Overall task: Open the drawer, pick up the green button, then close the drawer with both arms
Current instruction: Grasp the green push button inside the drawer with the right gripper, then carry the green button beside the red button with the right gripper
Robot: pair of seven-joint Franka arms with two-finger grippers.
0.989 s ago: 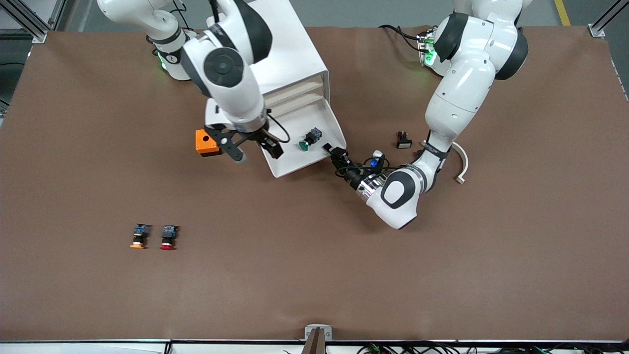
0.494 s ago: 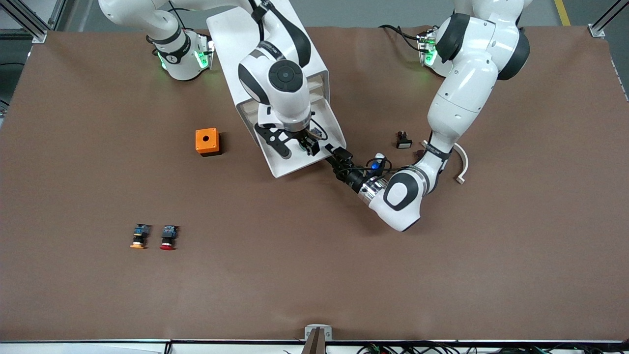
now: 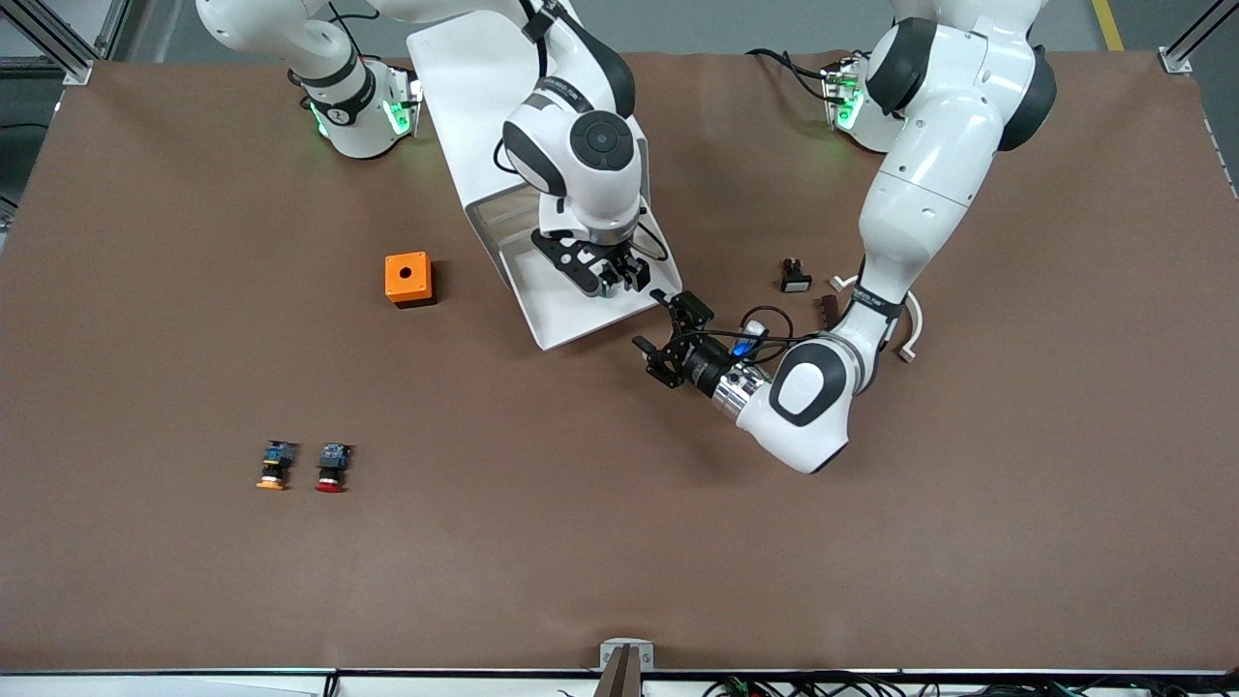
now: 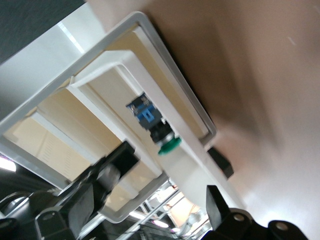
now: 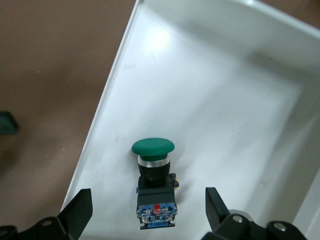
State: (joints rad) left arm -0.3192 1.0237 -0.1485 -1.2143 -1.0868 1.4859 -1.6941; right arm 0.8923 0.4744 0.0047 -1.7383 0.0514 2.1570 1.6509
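Observation:
The bottom drawer [image 3: 561, 324] of the white cabinet [image 3: 465, 87] is pulled out. The green-capped button [image 5: 153, 148] lies on the drawer floor [image 5: 215, 100], and it also shows in the left wrist view [image 4: 159, 131]. In the front view my right arm hides it. My right gripper [image 3: 607, 277] is open and still well above the drawer, over the button [image 5: 148, 207], with its fingers not yet down beside it. My left gripper [image 3: 670, 329] is open and empty, just off the drawer's front corner toward the left arm's end [image 4: 150, 210].
An orange box [image 3: 407, 279] stands beside the drawer toward the right arm's end. An orange-capped button [image 3: 274, 466] and a red-capped button [image 3: 332, 468] lie nearer the camera. A small black-and-white button [image 3: 795, 276] and a white curved piece [image 3: 911, 327] lie by the left arm.
My right arm swung from beside the orange box to over the drawer and came down toward the button. My left gripper let go of the drawer front, opened and drew back.

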